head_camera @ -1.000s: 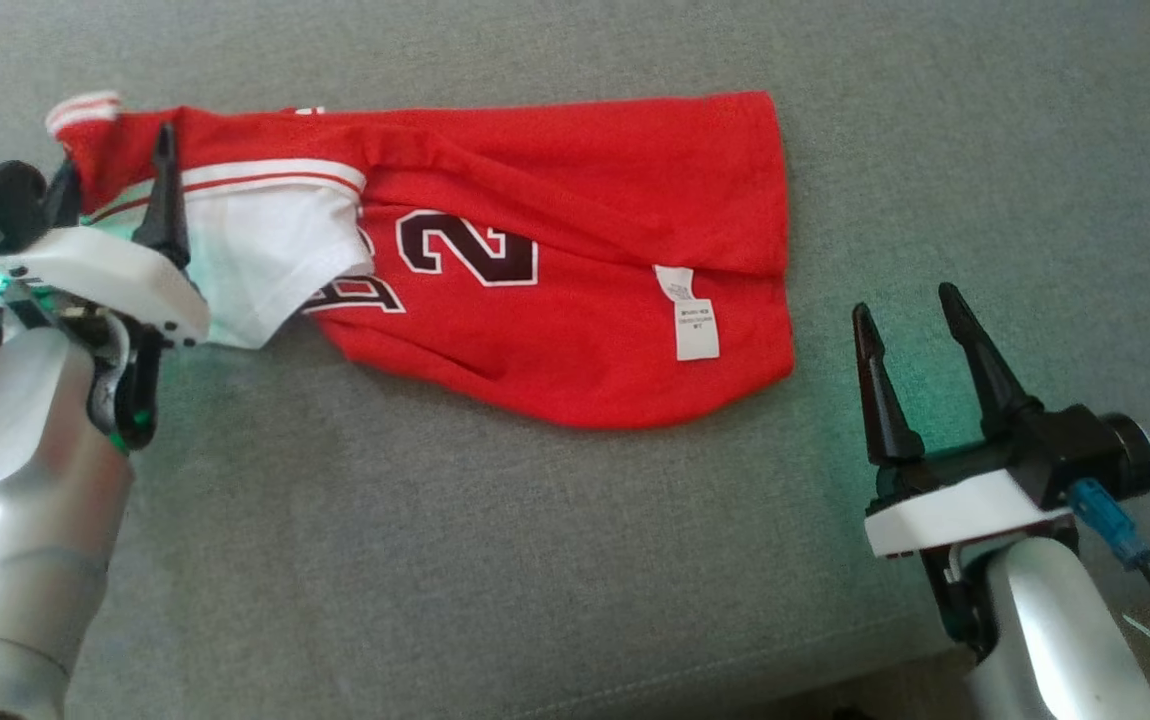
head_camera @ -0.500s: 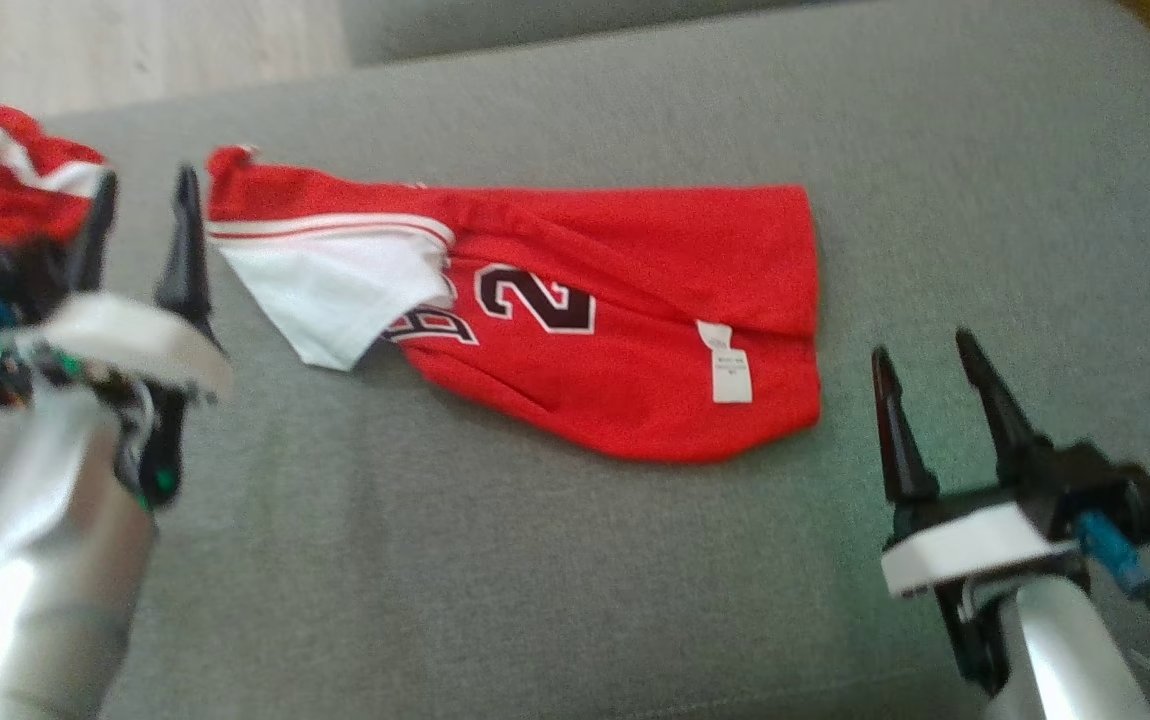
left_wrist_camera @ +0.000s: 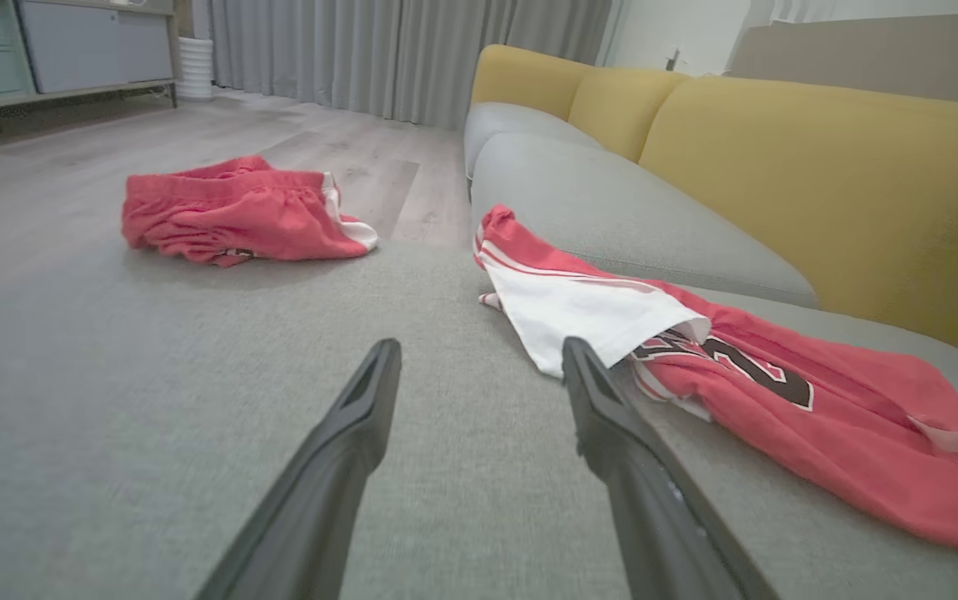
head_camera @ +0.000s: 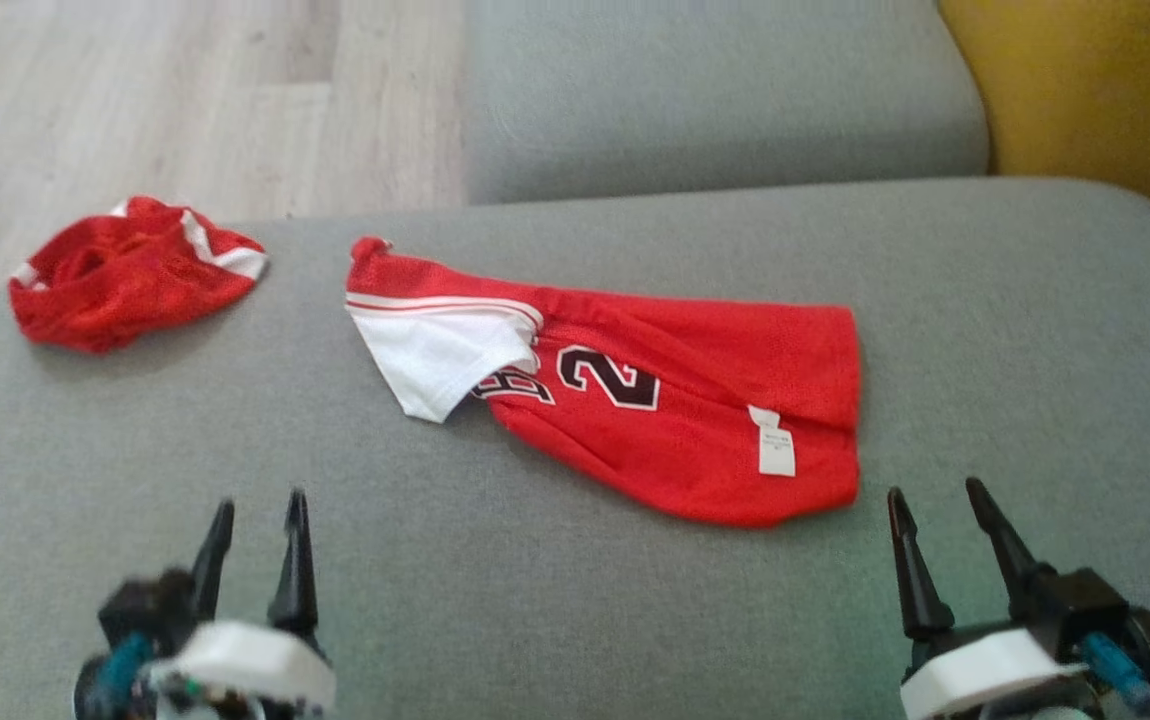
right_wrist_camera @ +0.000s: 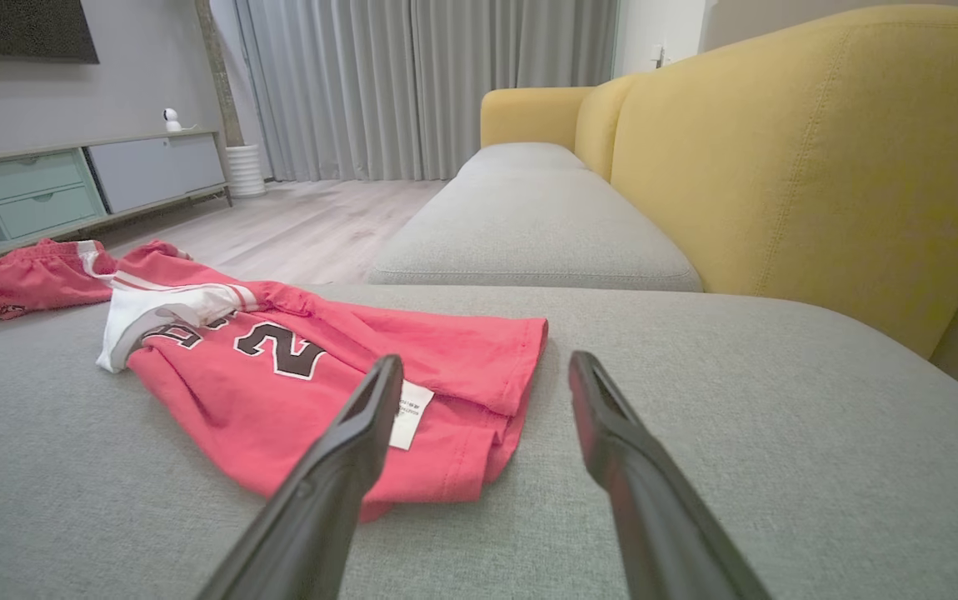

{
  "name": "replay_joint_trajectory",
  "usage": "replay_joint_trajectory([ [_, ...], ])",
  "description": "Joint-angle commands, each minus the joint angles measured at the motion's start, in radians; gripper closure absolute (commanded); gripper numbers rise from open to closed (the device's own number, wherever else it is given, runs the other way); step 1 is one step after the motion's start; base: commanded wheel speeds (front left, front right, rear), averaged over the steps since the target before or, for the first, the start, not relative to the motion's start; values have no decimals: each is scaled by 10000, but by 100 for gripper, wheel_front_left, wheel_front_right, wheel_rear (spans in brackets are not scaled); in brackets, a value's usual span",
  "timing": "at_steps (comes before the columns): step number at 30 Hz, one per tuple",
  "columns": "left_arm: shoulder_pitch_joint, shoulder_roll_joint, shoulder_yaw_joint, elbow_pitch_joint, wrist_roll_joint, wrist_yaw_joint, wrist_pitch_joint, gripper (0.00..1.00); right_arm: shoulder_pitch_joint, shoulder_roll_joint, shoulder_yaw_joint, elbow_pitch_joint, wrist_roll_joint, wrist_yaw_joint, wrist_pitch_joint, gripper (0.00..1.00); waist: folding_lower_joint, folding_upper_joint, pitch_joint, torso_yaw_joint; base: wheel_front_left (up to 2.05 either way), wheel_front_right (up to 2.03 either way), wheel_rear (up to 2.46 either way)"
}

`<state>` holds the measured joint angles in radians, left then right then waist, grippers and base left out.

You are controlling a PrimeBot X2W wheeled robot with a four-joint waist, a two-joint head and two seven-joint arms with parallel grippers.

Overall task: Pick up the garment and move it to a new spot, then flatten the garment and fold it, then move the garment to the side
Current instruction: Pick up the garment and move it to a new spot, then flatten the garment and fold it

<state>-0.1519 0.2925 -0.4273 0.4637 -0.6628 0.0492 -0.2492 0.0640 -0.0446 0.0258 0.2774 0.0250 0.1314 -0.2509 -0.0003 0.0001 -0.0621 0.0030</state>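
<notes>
The garment (head_camera: 655, 400), a red jersey with a white panel and dark number, lies folded on the grey cushion (head_camera: 495, 590); it also appears at the right in the left wrist view (left_wrist_camera: 779, 400) and at the left in the right wrist view (right_wrist_camera: 296, 367). My left gripper (head_camera: 255, 505) stands open at the lower left, well short of the jersey, nothing between its fingers (left_wrist_camera: 354, 417). My right gripper (head_camera: 935, 500) stands open at the lower right, just below the jersey's right hem, empty, its fingers (right_wrist_camera: 375, 396) over bare cushion.
A second red garment (head_camera: 125, 270) lies crumpled at the cushion's far left corner. Beyond are another grey seat cushion (head_camera: 715, 90), the yellow backrest (head_camera: 1095, 90) at the right, and wooden floor (head_camera: 135, 100) at the upper left.
The head camera has tilted up, so the whole picture shifted down. My left gripper has drawn back from the jersey's left end, which lies free. The right gripper has drawn back slightly.
</notes>
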Motion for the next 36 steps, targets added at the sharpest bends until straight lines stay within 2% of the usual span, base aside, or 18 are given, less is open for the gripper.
replay_joint_trajectory([
  [1, 57, 54, 616, -731, 184, 213, -121, 0, -110, -56, 220, -342, 108, -7, -109, 0, 3, -1, -204, 118, 0, 0, 0],
  [12, 2121, -451, 1124, -2170, 866, 848, -124, 0, 141, -56, 132, -238, 372, -7, -109, 0, 3, -1, -536, 159, 0, 0, 0],
  [22, 2323, -611, 991, -2189, 1100, 802, -125, 0, 142, -56, 331, -33, 335, -7, -109, 0, 3, -1, -711, 215, 0, 0, 0],
  [36, 2312, -506, 761, -2106, 1178, 819, 5, 0, 133, -56, 381, 51, 280, -7, -109, 0, 3, -1, -631, 223, 0, 0, 0],
])
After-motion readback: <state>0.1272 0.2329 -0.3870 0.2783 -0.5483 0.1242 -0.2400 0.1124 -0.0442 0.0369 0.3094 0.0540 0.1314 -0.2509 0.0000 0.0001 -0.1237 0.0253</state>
